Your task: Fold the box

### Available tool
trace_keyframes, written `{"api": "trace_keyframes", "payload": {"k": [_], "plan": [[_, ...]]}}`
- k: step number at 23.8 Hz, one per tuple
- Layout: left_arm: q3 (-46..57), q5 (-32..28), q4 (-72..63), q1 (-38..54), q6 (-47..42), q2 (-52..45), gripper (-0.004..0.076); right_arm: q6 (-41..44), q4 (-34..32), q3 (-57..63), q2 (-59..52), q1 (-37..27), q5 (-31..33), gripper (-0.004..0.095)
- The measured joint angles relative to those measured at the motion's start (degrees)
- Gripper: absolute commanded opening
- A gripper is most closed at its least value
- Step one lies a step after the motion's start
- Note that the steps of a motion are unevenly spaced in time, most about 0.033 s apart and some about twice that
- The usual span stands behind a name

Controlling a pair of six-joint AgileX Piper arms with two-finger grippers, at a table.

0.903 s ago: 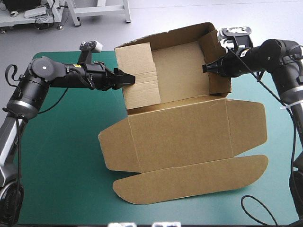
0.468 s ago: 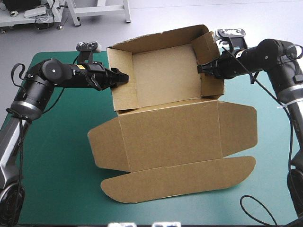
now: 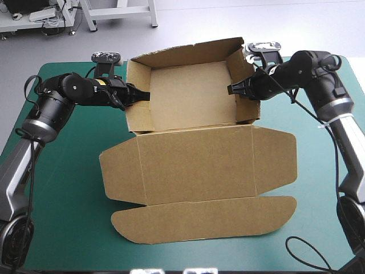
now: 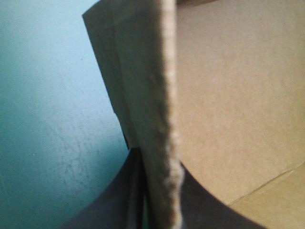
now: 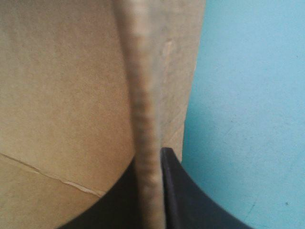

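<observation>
The brown box (image 3: 194, 165) is held up mid-counter over the teal-green cover (image 3: 63, 188), with its walled tray toward the far edge and its lid flat toward the near edge. The high view shows the left tool (image 3: 146, 96) at the tray's left wall and the right tool (image 3: 230, 89) at its right wall, though not the grip itself. The wrist views do show it. The left tool's black fingers (image 4: 114, 200) are clenched on the wall's raw edge, and the right tool's fingers (image 5: 181, 191) pinch the opposite wall likewise.
</observation>
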Motion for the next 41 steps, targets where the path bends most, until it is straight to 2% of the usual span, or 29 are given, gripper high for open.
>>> {"api": "trace_keyframes", "payload": {"k": [3, 6, 10, 13, 17, 27, 33, 38, 41], "plan": [[0.00, -0.22, 2.73, -1.76, -0.06, 1.76, -0.0009, 1.53, -5.54, 0.00, 2.30, 2.18, 0.53, -0.0016], [0.00, 2.69, 4.75, -3.29, -0.63, 6.79, -0.0009, 4.29, -13.29, 0.00, 6.01, 5.22, 4.75, -0.0017], [-1.85, 8.41, 6.05, -3.64, -1.72, 13.49, -0.0009, 4.29, -14.03, 0.10, 10.35, 5.73, 8.35, -0.0017], [-8.84, 16.40, 10.16, -4.21, -4.01, 18.65, -0.0009, 4.29, -12.06, 0.04, 13.43, 5.73, 8.35, -0.0017], [-16.42, 20.90, 18.04, -7.48, -6.43, 23.71, -0.0009, 4.82, -10.89, 0.04, 15.31, 5.73, 8.35, -0.0017], [-18.22, 21.25, 23.15, -10.82, -8.76, 26.84, -0.0008, 6.95, -12.68, 0.16, 16.78, 5.68, 8.35, -0.0017], [-18.22, 20.70, 21.30, -10.52, -3.92, 26.97, -0.0008, 6.95, -12.43, 0.26, 16.89, 5.10, 8.36, -0.0017], [-18.22, 20.44, 20.40, -10.52, -3.17, 26.96, -0.0008, 6.95, -12.86, 0.26, 16.89, 4.98, 8.36, -0.0015], [-18.22, 20.39, 19.43, -10.46, -3.05, 27.00, -0.0008, 6.95, -13.33, 0.26, 16.89, 4.98, 8.41, 0.0041]]}}
